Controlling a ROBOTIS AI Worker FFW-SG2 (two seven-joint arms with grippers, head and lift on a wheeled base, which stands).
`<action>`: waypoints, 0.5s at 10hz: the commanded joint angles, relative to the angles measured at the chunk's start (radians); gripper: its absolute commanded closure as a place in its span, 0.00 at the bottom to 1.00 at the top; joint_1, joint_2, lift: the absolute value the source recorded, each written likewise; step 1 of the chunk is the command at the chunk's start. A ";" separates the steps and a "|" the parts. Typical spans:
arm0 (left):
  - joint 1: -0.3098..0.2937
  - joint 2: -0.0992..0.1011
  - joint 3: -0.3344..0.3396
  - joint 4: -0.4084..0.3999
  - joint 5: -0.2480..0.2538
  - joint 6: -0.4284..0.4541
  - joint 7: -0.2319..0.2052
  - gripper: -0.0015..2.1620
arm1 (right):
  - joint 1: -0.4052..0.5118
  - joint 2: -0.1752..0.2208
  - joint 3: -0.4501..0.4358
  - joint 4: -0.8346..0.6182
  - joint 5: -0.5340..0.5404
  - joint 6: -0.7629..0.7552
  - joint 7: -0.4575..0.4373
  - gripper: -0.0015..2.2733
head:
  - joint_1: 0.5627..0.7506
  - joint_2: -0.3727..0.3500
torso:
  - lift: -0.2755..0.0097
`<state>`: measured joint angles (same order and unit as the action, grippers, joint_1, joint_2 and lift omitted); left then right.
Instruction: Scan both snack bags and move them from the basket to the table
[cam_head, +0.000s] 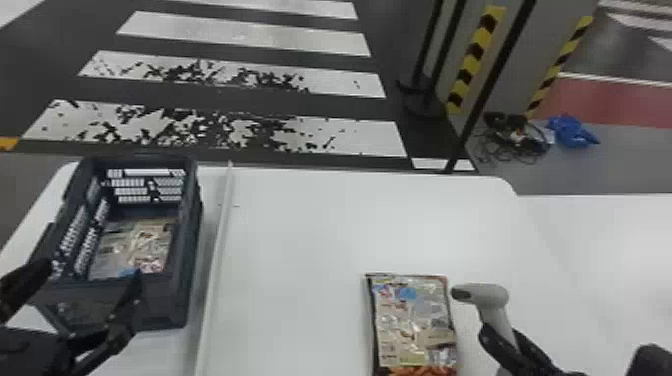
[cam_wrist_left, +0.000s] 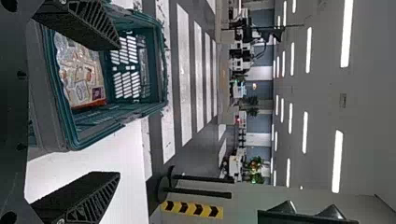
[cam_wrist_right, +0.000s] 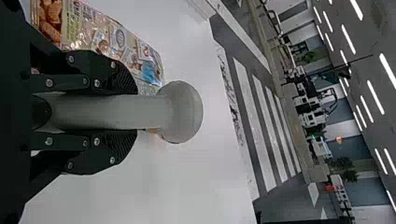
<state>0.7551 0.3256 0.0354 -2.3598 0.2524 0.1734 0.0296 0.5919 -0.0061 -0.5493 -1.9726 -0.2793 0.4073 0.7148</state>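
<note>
At the near left, my left gripper stands open over the near end of the dark basket. In the left wrist view the left gripper has its fingers wide apart, nothing between them, with the basket beyond. One snack bag lies on the basket's floor. Another snack bag lies flat on the white table, right of the divider strip. Beside it, my right gripper holds the grey scanner by its handle. In the right wrist view the right gripper is closed around the scanner.
A raised white strip runs along the table between the basket and the bag on the table. Past the far table edge are striped floor, black posts, cables and a blue bag.
</note>
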 joint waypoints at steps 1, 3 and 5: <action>0.006 0.001 0.000 -0.006 -0.002 0.001 0.000 0.01 | -0.078 0.007 -0.040 0.055 0.023 0.022 0.000 0.99 | 0.70 0.22 | 0.62; 0.017 0.000 0.000 -0.012 -0.009 -0.002 0.000 0.01 | -0.167 -0.006 -0.061 0.164 0.048 0.012 -0.014 0.99 | 0.70 0.17 | 0.62; 0.018 0.001 0.003 -0.016 -0.012 -0.002 -0.005 0.01 | -0.222 -0.025 -0.058 0.231 0.095 -0.043 -0.034 0.99 | 0.70 0.13 | 0.62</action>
<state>0.7729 0.3267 0.0371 -2.3748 0.2413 0.1711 0.0244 0.3833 -0.0256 -0.6089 -1.7575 -0.1954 0.3754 0.6813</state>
